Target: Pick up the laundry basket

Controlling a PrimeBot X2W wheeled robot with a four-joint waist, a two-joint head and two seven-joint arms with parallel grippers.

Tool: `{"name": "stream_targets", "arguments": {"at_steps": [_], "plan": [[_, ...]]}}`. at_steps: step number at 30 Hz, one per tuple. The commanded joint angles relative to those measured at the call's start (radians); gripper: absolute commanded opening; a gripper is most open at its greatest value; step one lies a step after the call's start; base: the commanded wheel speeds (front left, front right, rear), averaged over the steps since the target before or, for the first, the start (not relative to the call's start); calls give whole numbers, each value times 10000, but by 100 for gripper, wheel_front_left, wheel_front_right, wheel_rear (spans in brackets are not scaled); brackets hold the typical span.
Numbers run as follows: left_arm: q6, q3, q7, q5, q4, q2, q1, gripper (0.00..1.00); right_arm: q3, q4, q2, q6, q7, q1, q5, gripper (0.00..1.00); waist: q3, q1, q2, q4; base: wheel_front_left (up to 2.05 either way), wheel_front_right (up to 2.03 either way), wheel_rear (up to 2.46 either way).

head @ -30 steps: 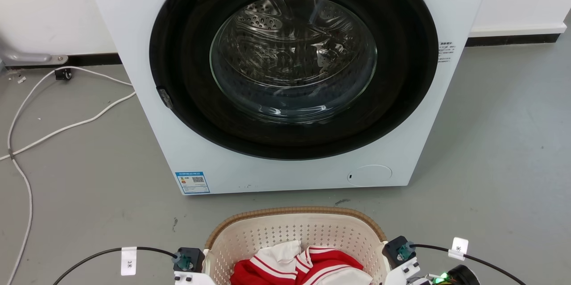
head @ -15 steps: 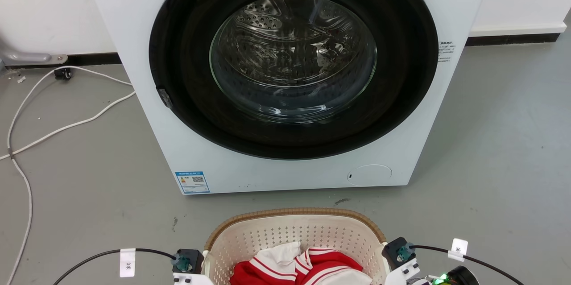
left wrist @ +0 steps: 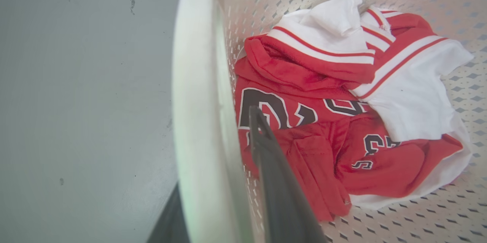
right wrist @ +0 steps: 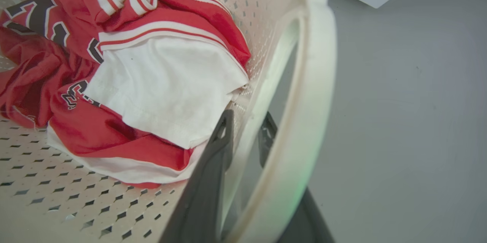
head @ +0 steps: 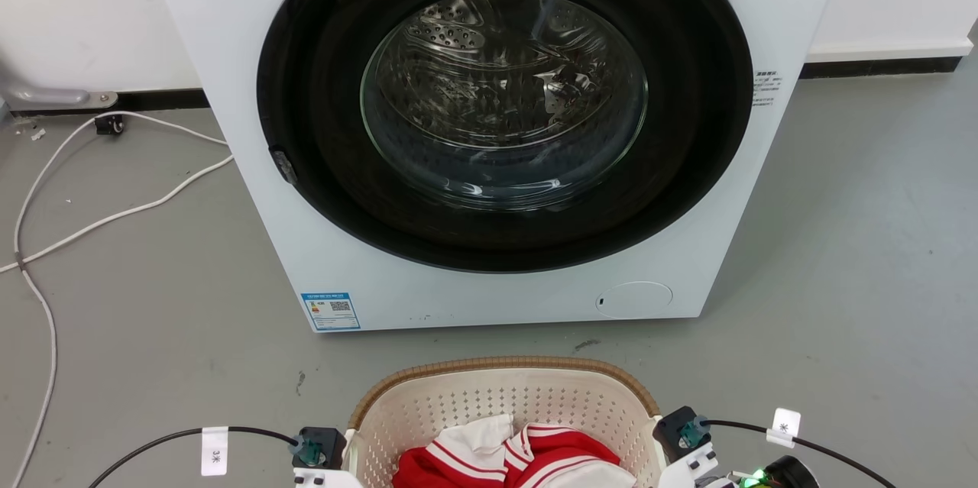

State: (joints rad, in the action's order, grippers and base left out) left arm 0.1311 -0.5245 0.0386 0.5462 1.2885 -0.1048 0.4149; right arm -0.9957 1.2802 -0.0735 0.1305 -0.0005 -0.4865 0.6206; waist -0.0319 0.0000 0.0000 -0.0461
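**Basket straddled at both handles**

Laundry basket [head: 500, 396] low at the bottom of the head view, between the two arms and just in front of the washing machine [head: 489, 305]. Grey floor [head: 840, 259] all round it; whether resting there or already raised a little, impossible to tell. Inside, a crumpled red-and-white shirt [left wrist: 327, 94].

Right claw [right wrist: 247, 123] closed on the thin side wall at the right handle [right wrist: 317, 83]: one finger inside against the perforated plastic, the other outside, seen through the handle's opening. Left claw [left wrist: 218, 136] astride the left handle [left wrist: 194, 83], one finger inside the basket, the other low on the outside and mostly hidden. Cannot tell whether pinched tight or merely placed.

Probably light: thin perforated plastic and one garment. Stiff enough to keep its shape, yet likely to flex at the walls under a hard squeeze. Smooth, so perhaps slippery between narrow fingers; better borne from under the handle loops than by pinch alone. Best raised with both sides level and together, to avoid tipping or sliding off a finger. Nothing fragile in the load, only soft cloth free to shift.
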Motion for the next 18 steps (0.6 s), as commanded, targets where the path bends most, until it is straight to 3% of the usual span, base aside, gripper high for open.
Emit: {"name": "stream_targets", "arguments": {"at_steps": [1,18], "plan": [[-18,-20,93,-12,-11,-345,-33,0,-116,133,-304,4,-17,-22,-57,0,-6,0,0,-5,0,0,0],[-17,-259,120,256,-8,-307,-136,0,-459,141,-360,4,18,26,187,0,-127,0,0,-63,0,0,0]]}}
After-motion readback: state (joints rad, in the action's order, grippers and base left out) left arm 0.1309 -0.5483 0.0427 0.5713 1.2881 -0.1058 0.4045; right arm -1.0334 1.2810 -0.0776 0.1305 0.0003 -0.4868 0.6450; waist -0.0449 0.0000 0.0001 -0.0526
